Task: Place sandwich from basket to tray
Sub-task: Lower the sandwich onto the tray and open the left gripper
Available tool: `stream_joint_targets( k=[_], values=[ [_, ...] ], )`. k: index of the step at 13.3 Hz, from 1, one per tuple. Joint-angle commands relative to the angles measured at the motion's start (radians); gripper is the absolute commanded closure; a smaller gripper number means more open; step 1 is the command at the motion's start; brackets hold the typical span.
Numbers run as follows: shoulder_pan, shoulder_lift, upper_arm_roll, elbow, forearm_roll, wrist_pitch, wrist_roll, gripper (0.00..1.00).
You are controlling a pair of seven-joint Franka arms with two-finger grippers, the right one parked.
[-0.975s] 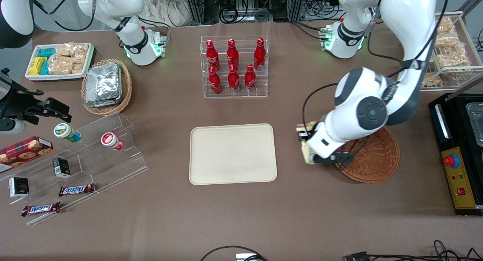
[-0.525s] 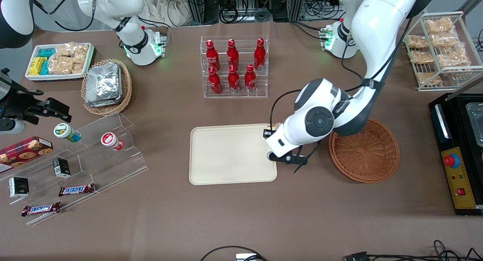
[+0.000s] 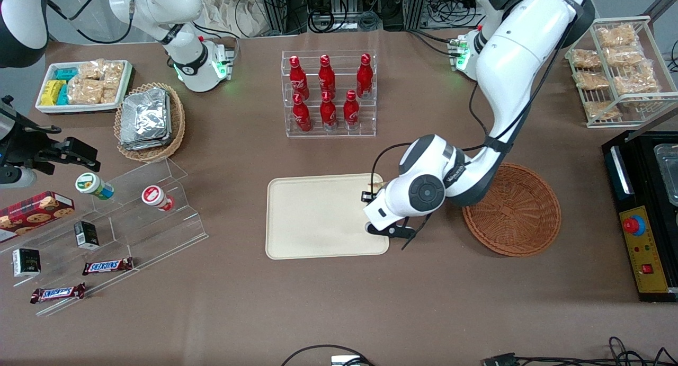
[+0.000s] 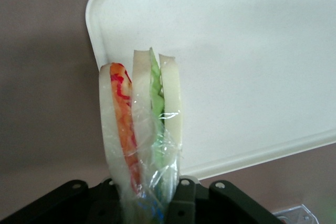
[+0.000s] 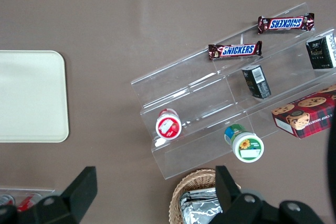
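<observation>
Pincer (image 4: 149, 203) grips sandwich (image 4: 142, 129) – upright, above tray (image 4: 252, 51).

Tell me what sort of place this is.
Likely a robotics lab staged as a snack shop: red bottles in a clear rack, candy bars on acrylic steps, cabling. The left gripper holds a wrapped triangular sandwich over the cream plastic tray.

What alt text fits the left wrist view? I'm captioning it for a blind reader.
The gripper holds a wrapped sandwich upright by its base, above the corner of a cream tray. Brown table shows around the tray.
</observation>
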Motion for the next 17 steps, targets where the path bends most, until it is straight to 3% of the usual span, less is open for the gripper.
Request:
stream_joint_targets(
  k=[1,9,11,12,13,14,17],
  values=[
    [-0.02,0.059,0.008,0.04,0.061,0.018,-0.04,1.0],
    [-0.029,0.121,0.008,0.042,0.083,0.085,-0.045,0.99],
    [-0.042,0.133,0.008,0.04,0.089,0.105,-0.043,0.94],
    [-0.043,0.138,0.009,0.04,0.089,0.109,-0.042,0.78],
    [-0.04,0.138,0.009,0.04,0.089,0.109,-0.037,0.54],
    [-0.042,0.135,0.009,0.04,0.106,0.109,-0.037,0.01],
    [-0.007,0.09,0.008,0.039,0.135,0.092,-0.045,0.0]
  ],
)
